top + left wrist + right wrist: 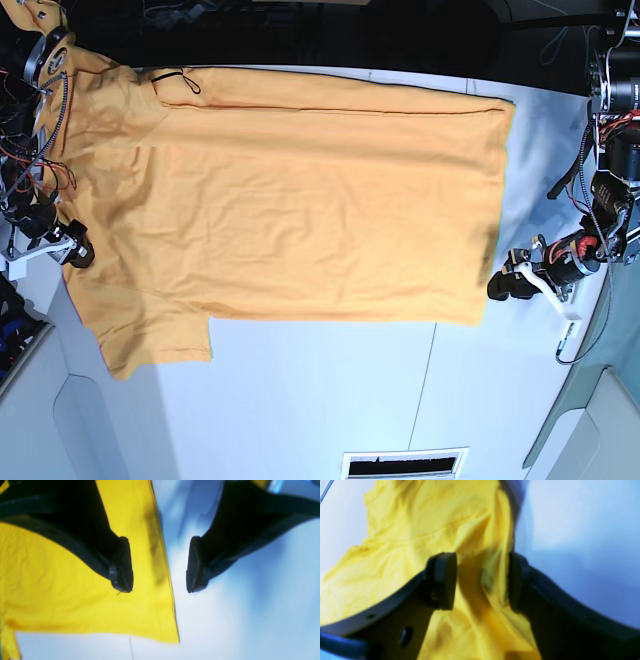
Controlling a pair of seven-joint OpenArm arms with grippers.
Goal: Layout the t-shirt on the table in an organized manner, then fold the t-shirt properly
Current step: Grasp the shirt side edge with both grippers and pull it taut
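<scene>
Black pads of the left claw (160,565) are standing apart, empty, straddling the hem edge of the t-shirt (290,200). At 9 o'clock in the base view, the right claw (482,580) is gaping over a rumpled sleeve. Spread mid-surface (320,400), the shirt is looking light, limp and crease-prone; pinching hem corner and shoulder seam seems wisest.
</scene>
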